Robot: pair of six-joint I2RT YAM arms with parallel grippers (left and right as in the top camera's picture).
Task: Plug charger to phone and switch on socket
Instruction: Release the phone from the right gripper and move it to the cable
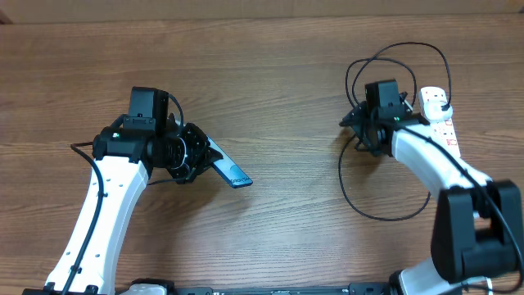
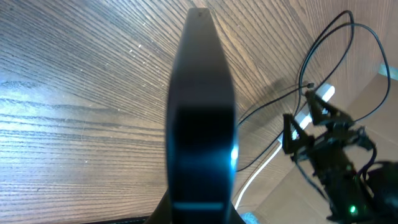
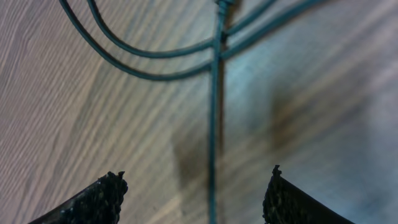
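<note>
My left gripper (image 1: 199,156) is shut on the phone (image 1: 232,174), a slim slab whose free end points toward the lower right, well above the wood. In the left wrist view the phone (image 2: 202,112) looks dark and runs straight away from the jaws. The charger (image 1: 385,215) is a thin black cable looping over the right side of the table. My right gripper (image 1: 366,138) hangs over it, open. In the right wrist view a strand of the charger (image 3: 214,124) runs between the two fingertips (image 3: 102,198) without touching them. The white socket (image 1: 440,115) lies just right of that gripper.
The socket's thick white cord (image 2: 261,168) curves across the wood in the left wrist view, with my right arm (image 2: 329,146) beyond it. More loops of the black cable (image 1: 397,53) rise behind the right gripper. The table's far edge (image 1: 262,18) runs along the top.
</note>
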